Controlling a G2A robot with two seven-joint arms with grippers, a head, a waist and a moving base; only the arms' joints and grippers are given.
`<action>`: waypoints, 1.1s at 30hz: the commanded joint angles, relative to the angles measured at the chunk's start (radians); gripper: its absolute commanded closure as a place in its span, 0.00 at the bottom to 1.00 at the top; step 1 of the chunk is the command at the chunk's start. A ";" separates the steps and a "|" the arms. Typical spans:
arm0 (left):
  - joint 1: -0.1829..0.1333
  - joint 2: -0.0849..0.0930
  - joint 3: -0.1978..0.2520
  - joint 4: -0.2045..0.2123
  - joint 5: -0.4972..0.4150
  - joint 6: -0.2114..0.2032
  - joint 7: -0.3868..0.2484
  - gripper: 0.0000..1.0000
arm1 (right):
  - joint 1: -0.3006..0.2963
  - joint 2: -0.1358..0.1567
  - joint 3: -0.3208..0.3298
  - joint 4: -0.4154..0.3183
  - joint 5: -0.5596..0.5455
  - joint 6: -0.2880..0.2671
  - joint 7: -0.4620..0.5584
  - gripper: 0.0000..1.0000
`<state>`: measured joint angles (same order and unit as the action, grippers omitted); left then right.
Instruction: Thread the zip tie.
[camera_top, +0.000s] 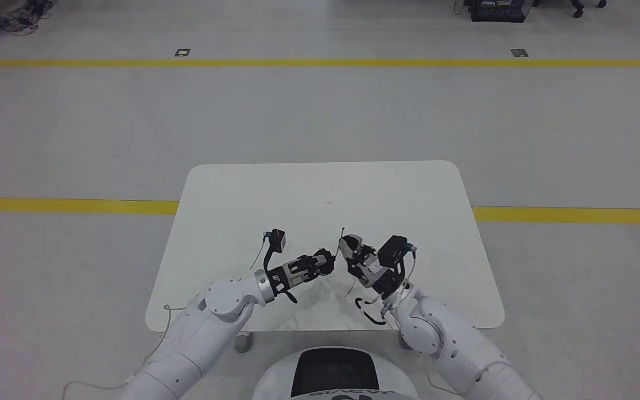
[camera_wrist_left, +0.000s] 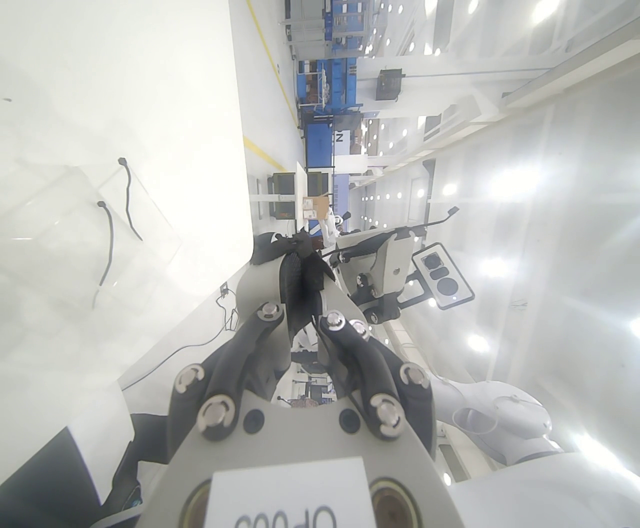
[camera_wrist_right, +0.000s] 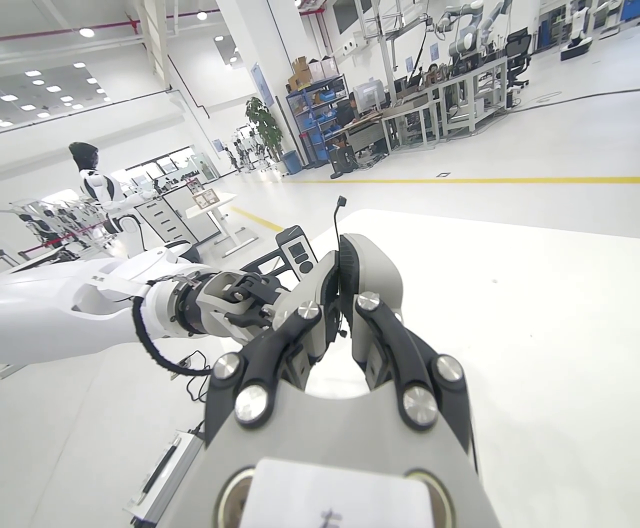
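A thin black zip tie (camera_wrist_right: 338, 220) stands upright between the pads of my right gripper (camera_wrist_right: 339, 262), which is shut on its strap, the small head uppermost. In the left wrist view the zip tie (camera_wrist_left: 430, 221) runs from its head through the right gripper to the tips of my left gripper (camera_wrist_left: 300, 260). The left gripper's dark pads are pressed together on the tail end. From above, the left gripper (camera_top: 322, 262) and right gripper (camera_top: 350, 250) nearly touch over the front middle of the white table (camera_top: 400, 195), with the zip tie (camera_top: 343, 236) poking up between them.
Two spare black zip ties (camera_wrist_left: 107, 245) (camera_wrist_left: 129, 200) lie on a clear sheet on the table, off to the side of the left gripper. Open tabletop stretches beyond both grippers. The table's front edge (camera_top: 330, 325) is close beneath the arms.
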<state>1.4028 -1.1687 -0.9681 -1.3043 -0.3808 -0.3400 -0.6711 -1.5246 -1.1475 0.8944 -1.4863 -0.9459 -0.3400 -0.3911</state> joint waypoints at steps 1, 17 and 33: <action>0.000 0.000 0.000 0.000 0.000 0.000 0.000 1.00 | -0.002 0.000 0.003 -0.002 -0.001 0.000 0.001 1.00; 0.000 0.000 0.000 0.000 0.000 0.000 0.000 1.00 | -0.001 -0.005 0.005 0.008 -0.001 0.000 0.016 1.00; 0.000 0.000 0.000 0.000 0.000 0.000 0.000 1.00 | 0.001 -0.009 0.001 0.016 -0.006 0.000 0.024 1.00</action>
<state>1.4028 -1.1687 -0.9681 -1.3043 -0.3808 -0.3400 -0.6711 -1.5243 -1.1560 0.8955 -1.4711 -0.9520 -0.3400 -0.3683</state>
